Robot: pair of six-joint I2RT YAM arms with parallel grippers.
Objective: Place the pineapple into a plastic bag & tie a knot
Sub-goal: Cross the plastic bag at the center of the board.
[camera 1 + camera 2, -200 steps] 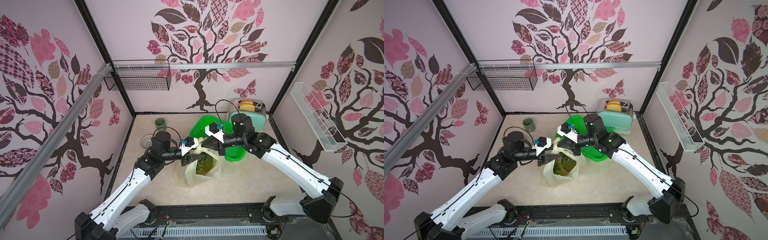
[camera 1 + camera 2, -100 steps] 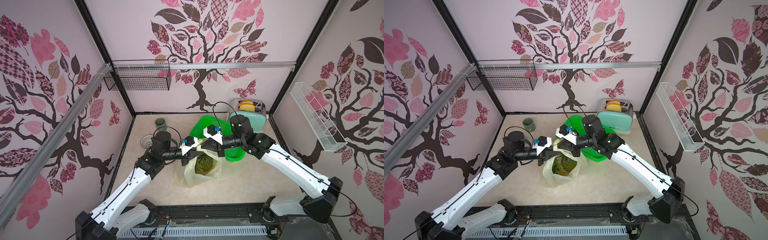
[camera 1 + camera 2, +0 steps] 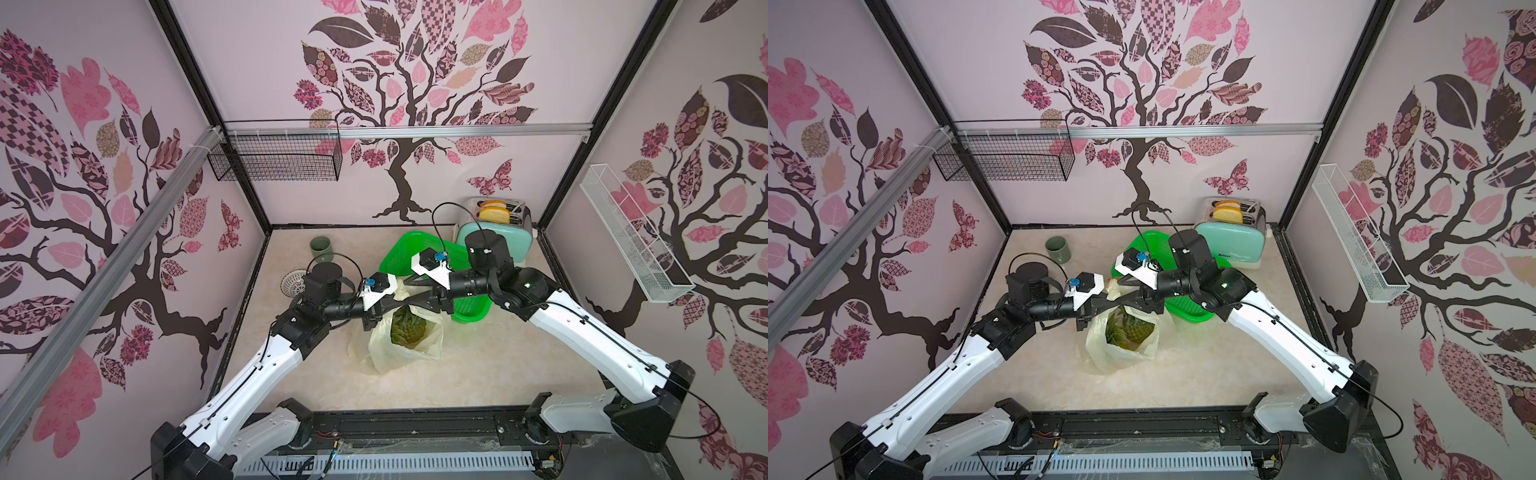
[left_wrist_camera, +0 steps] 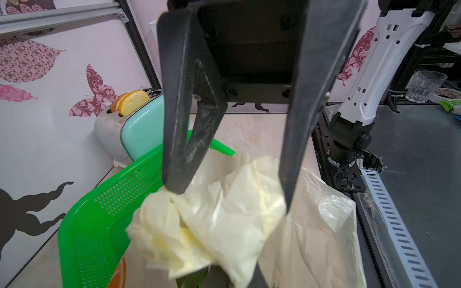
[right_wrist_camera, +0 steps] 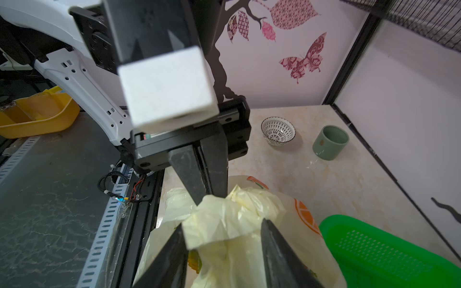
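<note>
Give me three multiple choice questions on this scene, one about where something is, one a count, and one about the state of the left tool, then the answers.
1. Where is the pineapple?
A in the plastic bag
B in the green basket
C in the cup

2. How many bread slices stand in the toaster?
A one
B two
C four

3. What state is the left tool in?
A shut on the bag's film
B wide open
C shut on nothing

Answers:
1. A, its green rind shows in the bag's open mouth in both top views.
2. B, two slices poke from the slots.
3. A, the right wrist view shows it pinching bunched film, with no gap.
</note>
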